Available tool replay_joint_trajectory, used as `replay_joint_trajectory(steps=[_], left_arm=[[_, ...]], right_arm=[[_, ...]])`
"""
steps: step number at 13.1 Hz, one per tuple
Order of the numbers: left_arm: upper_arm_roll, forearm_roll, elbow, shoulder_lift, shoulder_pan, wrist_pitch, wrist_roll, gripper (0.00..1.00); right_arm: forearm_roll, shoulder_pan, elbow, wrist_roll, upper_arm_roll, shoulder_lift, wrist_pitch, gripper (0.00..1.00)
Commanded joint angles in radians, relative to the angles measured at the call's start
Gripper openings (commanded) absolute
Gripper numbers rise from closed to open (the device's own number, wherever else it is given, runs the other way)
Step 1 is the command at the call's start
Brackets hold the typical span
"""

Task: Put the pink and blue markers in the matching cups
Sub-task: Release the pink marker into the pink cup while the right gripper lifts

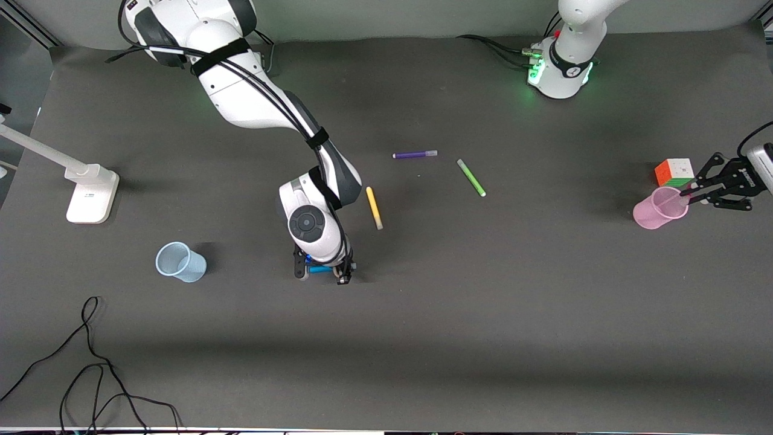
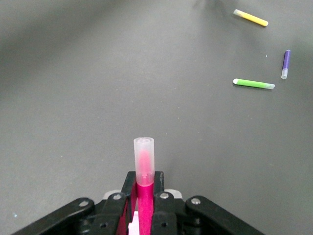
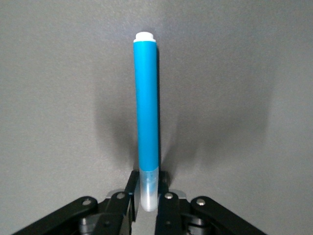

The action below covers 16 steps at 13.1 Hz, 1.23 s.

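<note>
Two pincers shut; pink marker (image 2: 144, 169), blue marker (image 3: 146, 112).

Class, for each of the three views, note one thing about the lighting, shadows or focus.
Front view: a green glow at the left arm's base. Right wrist view: the blue marker throws soft shadows to both sides. Left wrist view: the pink marker looks sharp.

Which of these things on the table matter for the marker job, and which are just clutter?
Job:
pink marker, in left gripper
blue marker, in right gripper
pink cup
blue cup

Lying about:
yellow pen
purple pen
green pen
cube
</note>
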State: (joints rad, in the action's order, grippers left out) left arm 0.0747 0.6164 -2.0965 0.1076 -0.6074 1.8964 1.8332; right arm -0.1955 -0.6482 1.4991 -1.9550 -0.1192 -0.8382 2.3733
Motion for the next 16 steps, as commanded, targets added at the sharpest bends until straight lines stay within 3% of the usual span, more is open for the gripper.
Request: replay_joint_trajectory(steps=[1, 6, 12, 13, 16], left_arm=[[0.013, 0.088, -0.039, 0.035, -0.051, 0.021, 0.170, 0.00], [0.013, 0.192, -0.034, 0.144, -0.101, 0.015, 0.360, 0.00], [0.013, 0.224, -0.025, 0.196, -0.120, 0.010, 0.422, 0.00], [0.013, 0.224, -0.022, 0.201, -0.118, 0.010, 0.420, 0.10], [0.013, 0.223, -0.011, 0.201, -0.117, 0.007, 0.420, 0.75]], right_arm=[[-0.001, -0.001, -0.011, 0.010, -0.013, 0.053, -0.075, 0.00], [0.040, 0.001, -0.056, 0.036, -0.042, 0.146, -0.251, 0.00], [0.053, 0.079, -0.056, 0.314, -0.043, 0.370, -0.604, 0.00], [0.053, 0.094, -0.056, 0.390, -0.043, 0.404, -0.656, 0.00], [0.051, 0.178, -0.054, 0.627, -0.045, 0.491, -0.804, 0.00]])
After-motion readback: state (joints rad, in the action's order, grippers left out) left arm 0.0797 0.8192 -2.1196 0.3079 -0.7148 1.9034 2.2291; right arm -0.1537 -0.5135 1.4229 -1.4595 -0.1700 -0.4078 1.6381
